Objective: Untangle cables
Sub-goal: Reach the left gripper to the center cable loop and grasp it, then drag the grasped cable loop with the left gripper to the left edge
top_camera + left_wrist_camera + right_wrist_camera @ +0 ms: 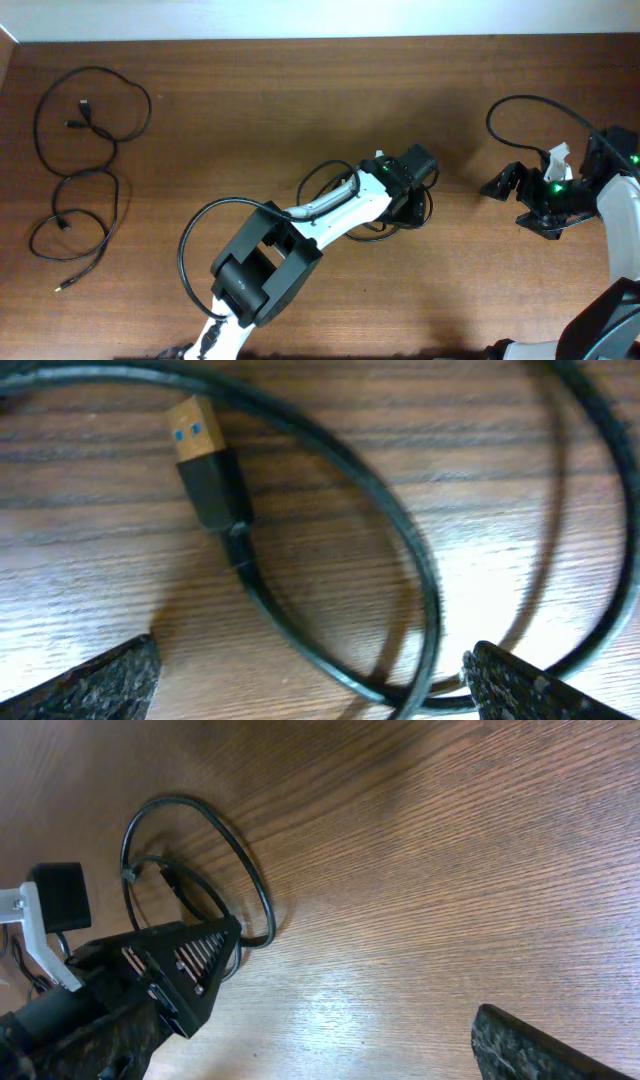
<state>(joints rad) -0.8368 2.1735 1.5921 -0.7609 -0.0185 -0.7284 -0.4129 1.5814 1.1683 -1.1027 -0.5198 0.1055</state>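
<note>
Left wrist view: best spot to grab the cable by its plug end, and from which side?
Take the cable by the black plug housing, just behind the gold tip. It looks rigid and lies flat on the table, with nothing touching its long sides. Come straight down with the open left gripper, fingers across its narrow width.

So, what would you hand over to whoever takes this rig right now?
Left gripper: open, nothing gripped, low over the centre cable coil, with its gold USB plug just ahead.
Right gripper: open and empty, off at the right side of the table.
Done: the far-left cables lie spread in loose loops.
Left: the centre cable coil is not yet pulled apart. Probably grasp a strand there and draw it out.
</note>
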